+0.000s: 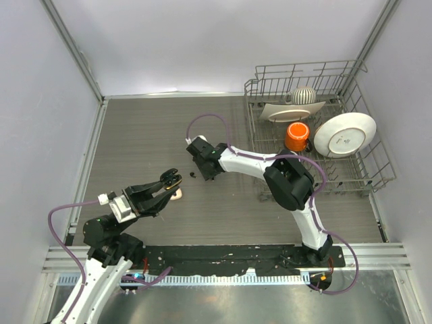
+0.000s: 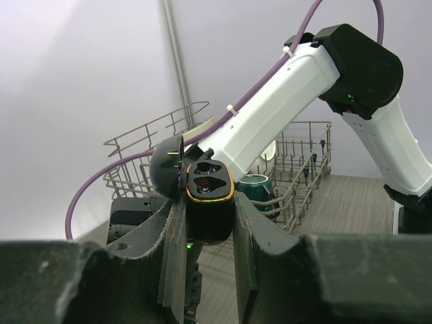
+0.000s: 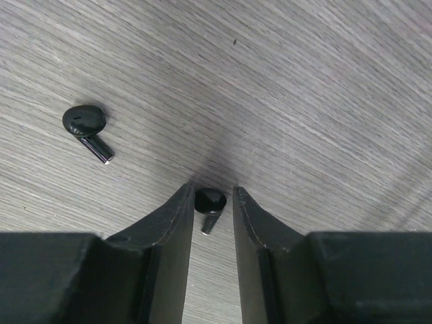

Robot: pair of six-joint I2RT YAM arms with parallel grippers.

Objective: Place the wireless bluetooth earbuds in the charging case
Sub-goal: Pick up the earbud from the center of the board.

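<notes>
The left gripper (image 1: pixel 169 183) clamped the black charging case (image 2: pixel 210 216) by its sides, raised off the table (image 3: pixel 304 81), with its lid (image 2: pixel 166 169) swung open and both moulded sockets exposed. The right gripper (image 3: pixel 212 190), low over the wood grain, had a black earbud (image 3: pixel 210 200) on the table between its open fingertips, stem pointing back toward the wrist. A second black earbud (image 3: pixel 85 123) lay loose on the table off to one side, apart from the fingers. There was no hold yet: a smooth, rounded bud gripped at the very tips could have twisted or squirted free on the way across. With its stem misaligned, the bud might have jammed at the socket's edge. The broad fingertips risked striking the open lid, and a downward push could have tipped the case or slid it within the left gripper's hold.
</notes>
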